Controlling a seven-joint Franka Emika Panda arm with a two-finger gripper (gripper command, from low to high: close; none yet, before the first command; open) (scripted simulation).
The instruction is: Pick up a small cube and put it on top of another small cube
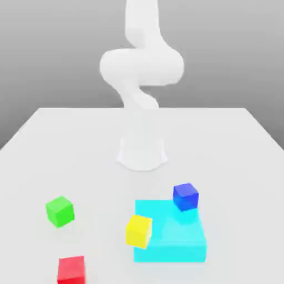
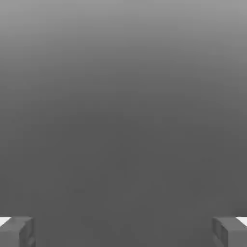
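A wide, flat white counter (image 1: 83,144) fills the exterior view under a grey backdrop. A white robot arm (image 1: 141,66) rises from a round base near the counter's far edge and folds high above the surface.

Toward the near edge, on the exterior view's right, lies a flat cyan square block (image 1: 172,236), the largest loose thing here. A small plain dark blue cube (image 1: 186,196) rests on the block's far corner. A small yellow cube (image 1: 138,231) leans tilted against the block's edge on the exterior view's left. A small green cube (image 1: 60,211) sits alone on bare counter, well apart from the block. The small plain bright red cube (image 1: 71,269), the one to be lifted, lies at the near edge, just nearer than the green cube.

The pincer (image 2: 123,231) is spread wide and holds nothing; in the hand view its two grey fingertips (image 2: 17,232) stand far apart against plain grey.

The task looks unstarted. The first step is probably the reach for the red cube. Doing it well likely means descending straight over it, fingertips squared to two opposite faces, clear of the green cube.
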